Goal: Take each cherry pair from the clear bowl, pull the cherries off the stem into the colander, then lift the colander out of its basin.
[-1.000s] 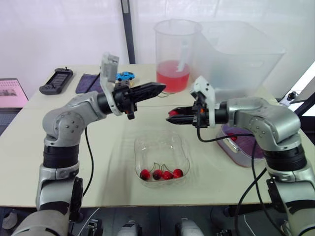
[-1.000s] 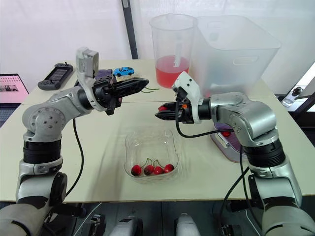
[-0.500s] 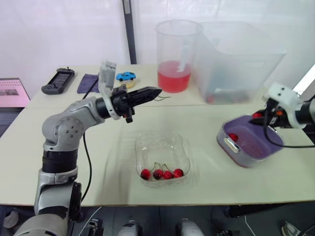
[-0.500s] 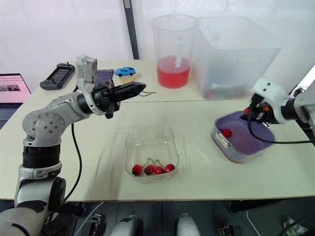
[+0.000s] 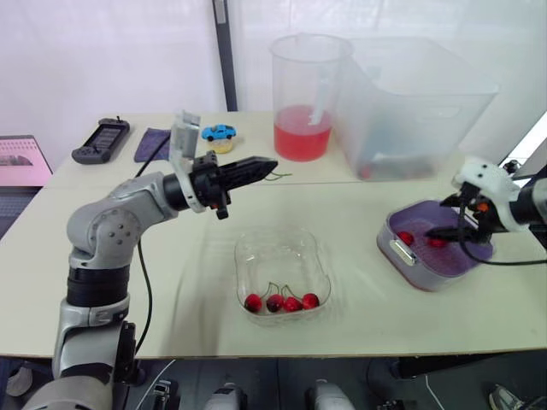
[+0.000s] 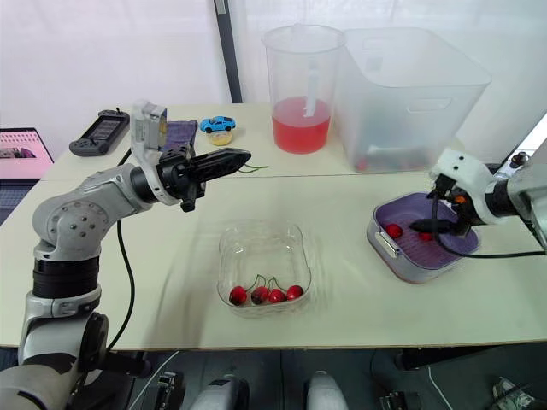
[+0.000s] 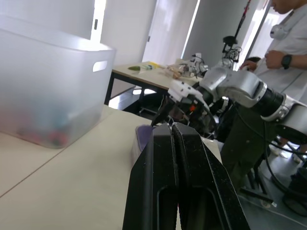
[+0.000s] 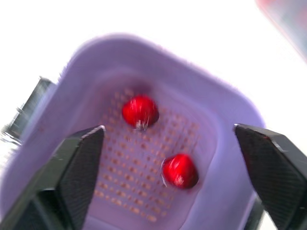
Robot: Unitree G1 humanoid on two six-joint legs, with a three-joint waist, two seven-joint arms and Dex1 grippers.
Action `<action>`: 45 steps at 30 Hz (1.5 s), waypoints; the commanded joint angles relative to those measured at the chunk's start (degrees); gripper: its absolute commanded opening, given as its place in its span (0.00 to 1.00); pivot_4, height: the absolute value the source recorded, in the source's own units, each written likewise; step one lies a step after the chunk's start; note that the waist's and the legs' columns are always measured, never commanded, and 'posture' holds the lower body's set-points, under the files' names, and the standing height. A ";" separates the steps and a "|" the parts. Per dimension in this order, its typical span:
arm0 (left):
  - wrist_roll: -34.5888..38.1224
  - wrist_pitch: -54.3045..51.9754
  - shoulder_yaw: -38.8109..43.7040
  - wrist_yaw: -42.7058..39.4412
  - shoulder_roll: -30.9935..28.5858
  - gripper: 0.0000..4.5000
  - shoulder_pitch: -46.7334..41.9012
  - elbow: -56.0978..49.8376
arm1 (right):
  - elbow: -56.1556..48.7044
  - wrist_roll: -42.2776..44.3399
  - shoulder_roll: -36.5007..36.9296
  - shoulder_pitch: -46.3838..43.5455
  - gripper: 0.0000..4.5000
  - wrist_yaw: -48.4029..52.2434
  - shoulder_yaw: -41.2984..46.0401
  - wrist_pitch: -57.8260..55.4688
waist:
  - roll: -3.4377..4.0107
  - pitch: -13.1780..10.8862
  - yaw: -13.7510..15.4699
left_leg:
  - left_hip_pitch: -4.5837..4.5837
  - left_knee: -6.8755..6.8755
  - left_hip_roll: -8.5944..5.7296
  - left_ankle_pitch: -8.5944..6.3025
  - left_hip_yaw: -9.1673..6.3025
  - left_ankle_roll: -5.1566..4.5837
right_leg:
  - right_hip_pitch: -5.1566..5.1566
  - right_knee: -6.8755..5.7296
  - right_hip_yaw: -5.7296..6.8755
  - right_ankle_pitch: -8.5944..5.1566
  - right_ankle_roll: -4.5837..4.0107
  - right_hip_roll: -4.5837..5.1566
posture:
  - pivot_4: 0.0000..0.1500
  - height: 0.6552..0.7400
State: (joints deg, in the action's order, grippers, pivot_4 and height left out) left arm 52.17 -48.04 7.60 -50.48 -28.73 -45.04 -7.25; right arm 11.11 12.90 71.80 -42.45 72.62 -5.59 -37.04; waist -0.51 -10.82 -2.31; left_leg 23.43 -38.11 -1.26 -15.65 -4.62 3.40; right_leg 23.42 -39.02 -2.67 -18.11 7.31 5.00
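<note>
Pointing into colander, right pincer spread; left pincer pinching stem.

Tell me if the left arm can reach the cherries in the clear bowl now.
Probably yes: the clear bowl is open-topped with nothing over the cherries, but the left gripper has its jaws shut on a stem.

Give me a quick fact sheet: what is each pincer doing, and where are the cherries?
Left pincer: shut on a thin stem, raised above the table
Right pincer: open, over the colander
Colander contents: two loose cherries
Clear bowl: four cherries, stems on
</note>
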 commanded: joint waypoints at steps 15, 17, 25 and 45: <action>-10.04 -1.58 7.20 10.05 -7.89 0.00 4.51 13.49 | -25.53 18.15 -26.81 -15.92 0.99 -2.12 -0.14 -4.93 | -0.02 0.00 -0.04 | 0.03 -0.03 -0.02 0.02 -0.15 0.04 | 0.01 -0.01 0.09 0.00 0.00 0.04 | 1.00 0.93; -10.65 -1.11 8.52 10.13 -8.88 0.00 7.13 14.45 | -24.72 17.34 -29.13 -16.75 0.99 -3.87 -1.20 -4.75 | -0.03 0.00 -0.14 | 0.03 -0.02 -0.01 0.03 -0.16 0.05 | 0.04 -0.03 0.09 0.00 0.00 0.03 | 1.00 0.93; -9.27 -1.25 15.37 11.12 -9.50 0.00 18.40 15.01 | -22.53 14.62 -31.13 -16.14 0.99 -6.12 -3.65 -4.11 | -0.06 0.02 -0.07 | 0.05 -0.02 -0.01 0.06 -0.16 0.10 | 0.04 -0.05 0.09 0.00 -0.01 0.06 | 1.00 0.93; -13.33 8.01 28.92 17.59 -14.48 0.79 22.95 32.74 | -18.45 11.62 -32.52 -15.34 1.00 -8.26 -4.21 -4.73 | -0.09 0.04 -0.12 | 0.04 0.08 0.00 -0.02 -0.16 -0.03 | 0.14 -0.08 0.12 0.01 -0.02 0.07 | 1.00 0.93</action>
State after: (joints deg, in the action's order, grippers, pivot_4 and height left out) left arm 38.29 -42.03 34.29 -32.39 -41.81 -21.24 26.47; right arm -6.21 23.91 39.30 -57.50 64.38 -11.08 -41.91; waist -0.61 -10.79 -2.43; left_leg 23.47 -38.03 -1.25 -15.67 -4.78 3.38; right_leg 23.57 -39.10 -2.55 -18.09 7.29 5.08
